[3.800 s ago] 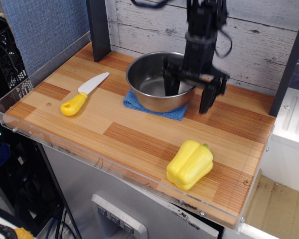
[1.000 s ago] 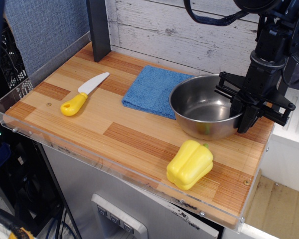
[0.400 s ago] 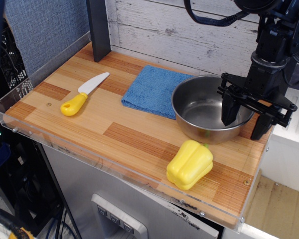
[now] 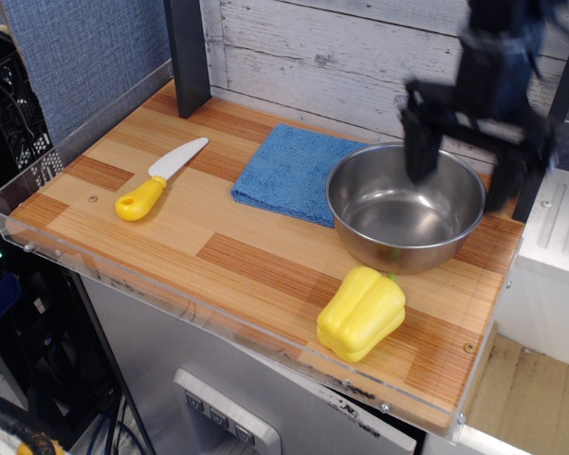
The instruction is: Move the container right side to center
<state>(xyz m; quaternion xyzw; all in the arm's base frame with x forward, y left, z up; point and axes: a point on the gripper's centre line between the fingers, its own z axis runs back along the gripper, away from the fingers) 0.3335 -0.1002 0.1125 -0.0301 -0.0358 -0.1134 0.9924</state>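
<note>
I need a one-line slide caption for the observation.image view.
Open gripper above steel bowl beside blue cloth, yellow pepper in front.

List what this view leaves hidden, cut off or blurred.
- Gripper: motion-blurred; its fingers look spread, but fingertip detail is lost.
- Arm above the gripper: cut off by the top edge.
- Cloth: its right edge is hidden behind the bowl.
- Pepper: its underside and far side cannot be seen.
- Table: its right rear corner is hidden by the gripper.
</note>
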